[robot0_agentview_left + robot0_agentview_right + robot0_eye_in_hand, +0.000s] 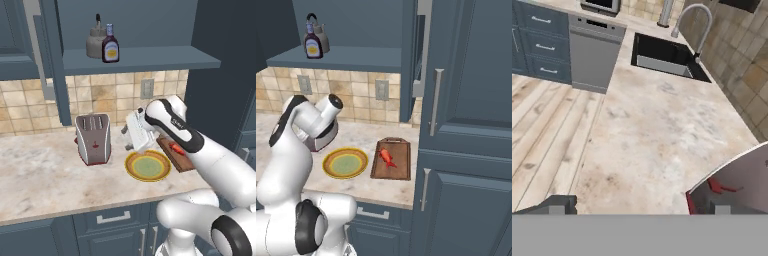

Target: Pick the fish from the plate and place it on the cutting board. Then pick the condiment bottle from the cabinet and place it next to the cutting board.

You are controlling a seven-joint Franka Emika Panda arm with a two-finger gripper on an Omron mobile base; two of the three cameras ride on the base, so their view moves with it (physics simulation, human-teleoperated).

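- The hand (pixel 131 136) hangs above the desk (pixel 40 175) just behind the plate (pixel 148 166); its fingers are spread.
- The fish (pixel 387 156) lies on the cutting board (pixel 392 160), so the first step looks done.
- Next comes the condiment bottle (pixel 110 49), on the cabinet (pixel 140 58) shelf high above the plate.
- A grey pot (pixel 94 42) touches the bottle's far side; the toaster (pixel 93 138) stands left of the plate.

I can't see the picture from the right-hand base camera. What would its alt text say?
A small red fish lies on a dark wooden cutting board on a marble counter, beside a yellow-rimmed plate. A white robot arm rises at the left, and a brown sauce bottle stands on a blue cabinet shelf above.
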